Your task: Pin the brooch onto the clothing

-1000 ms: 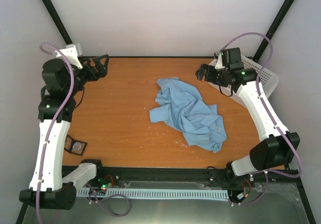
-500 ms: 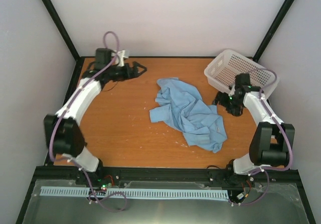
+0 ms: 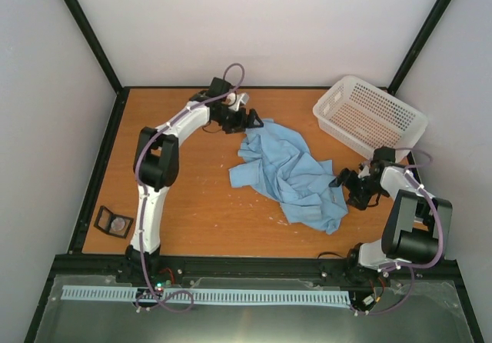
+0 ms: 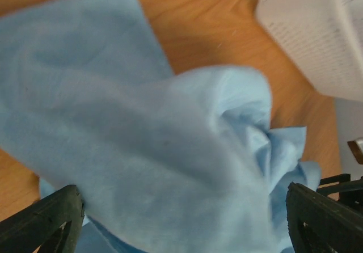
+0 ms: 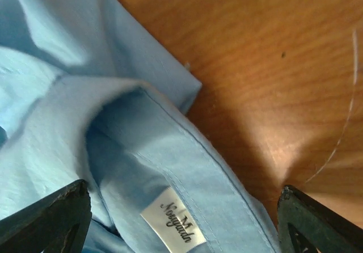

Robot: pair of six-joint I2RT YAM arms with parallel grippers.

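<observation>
I find the brooch (image 3: 118,223) lying in the small black tray (image 3: 104,215) at the near-left corner of the surface (image 3: 184,181), right beside my left arm but well apart from my right arm and from the shirt (image 3: 292,178). The shirt sits crumpled in a heap around the middle of the surface, and the brooch is not yet on it.

My left claw (image 3: 250,120) is at the shirt's far-left edge. Its fingers (image 4: 45,219) stand wide apart in the bottom corners of the wrist view, with a raised fold of blue cloth (image 4: 142,151) between them and nothing clamped. I cannot tell whether they touch the fabric.

My right claw (image 3: 347,185) is at the shirt's right edge. Its fingers (image 5: 51,213) are also spread apart, over the collar (image 5: 187,151) and a white size tag (image 5: 170,224), and are not gripping them.

The white perforated basket (image 3: 369,116) sits at the far-right corner, apart from the shirt.
</observation>
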